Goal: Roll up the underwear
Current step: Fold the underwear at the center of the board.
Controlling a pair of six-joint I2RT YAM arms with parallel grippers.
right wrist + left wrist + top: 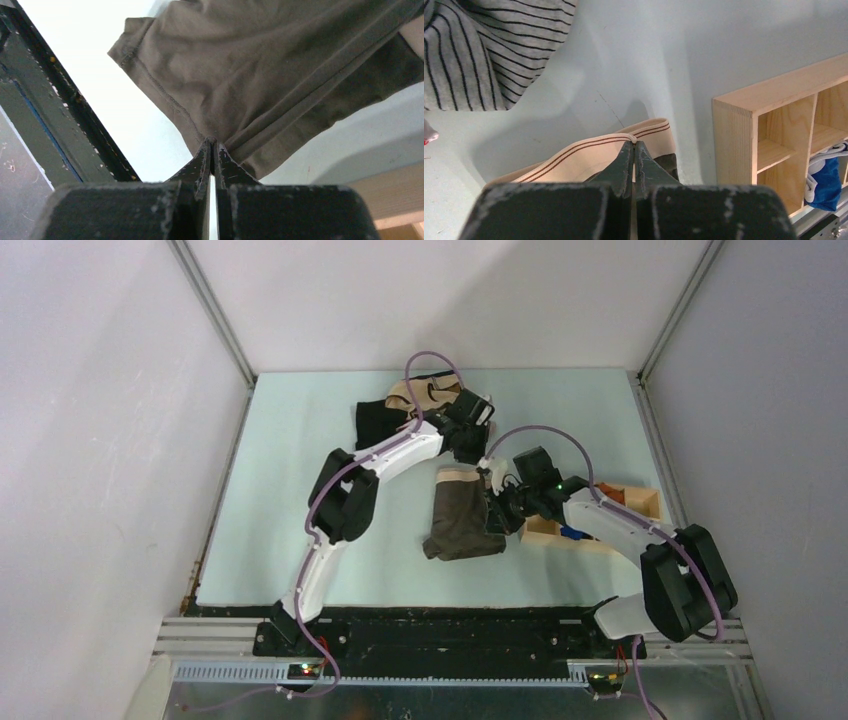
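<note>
- Grips underwear (462, 525) by waistband (589, 156), far side, with left end effector (634, 144) clamped.
- Grips its right edge with right end effector (214, 142) clamped.
- Likely handles soft, floppy, light.

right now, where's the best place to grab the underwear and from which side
Along its edge nearest the wooden box, coming from that side: the cream waistband at the far end and the leg hem at the nearer end. The underwear lies spread, and the left gripper and right gripper pinch there.
</note>
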